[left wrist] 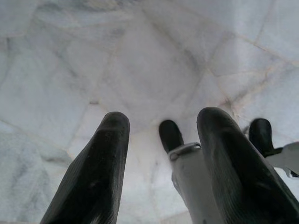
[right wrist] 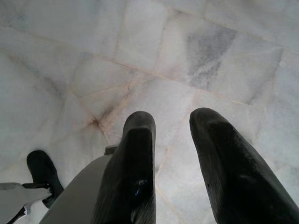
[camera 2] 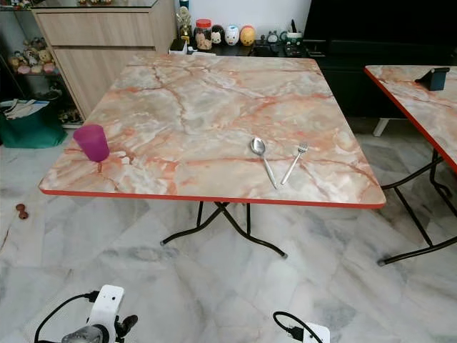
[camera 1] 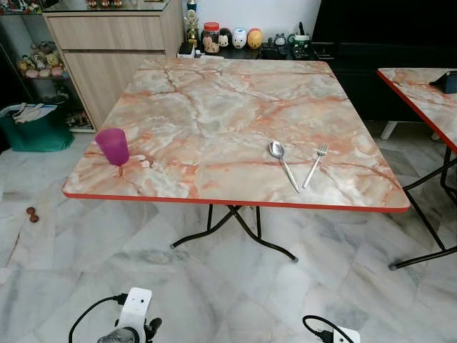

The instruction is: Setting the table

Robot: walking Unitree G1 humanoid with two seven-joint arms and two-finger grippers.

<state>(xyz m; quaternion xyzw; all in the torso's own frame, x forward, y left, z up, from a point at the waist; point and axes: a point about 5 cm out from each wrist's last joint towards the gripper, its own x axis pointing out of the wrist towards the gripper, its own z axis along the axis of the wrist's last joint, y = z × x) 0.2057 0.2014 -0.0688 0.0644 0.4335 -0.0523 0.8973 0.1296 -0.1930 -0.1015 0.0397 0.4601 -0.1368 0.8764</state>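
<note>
A marble-patterned table (camera 1: pixel 214 121) with a red edge stands before me. On its near right lie a silver spoon (camera 1: pixel 283 163) and a silver fork (camera 1: pixel 315 164), side by side, handles toward me. A purple cup (camera 1: pixel 113 146) stands upright near the table's front left corner. My left gripper (left wrist: pixel 161 126) hangs low over the marble floor, open, nothing between its fingers. My right gripper (right wrist: pixel 173 123) also hangs above the floor, open and empty. Both arms' wrists show at the bottom of the head views.
A second marble table (camera 1: pixel 428 96) stands at the right. Behind are a wooden cabinet (camera 1: pixel 107 50), a dark low unit with small figurines (camera 1: pixel 239 37), and a green bin (camera 1: pixel 32 128) at the left. Black folding legs (camera 1: pixel 235 229) cross under the table.
</note>
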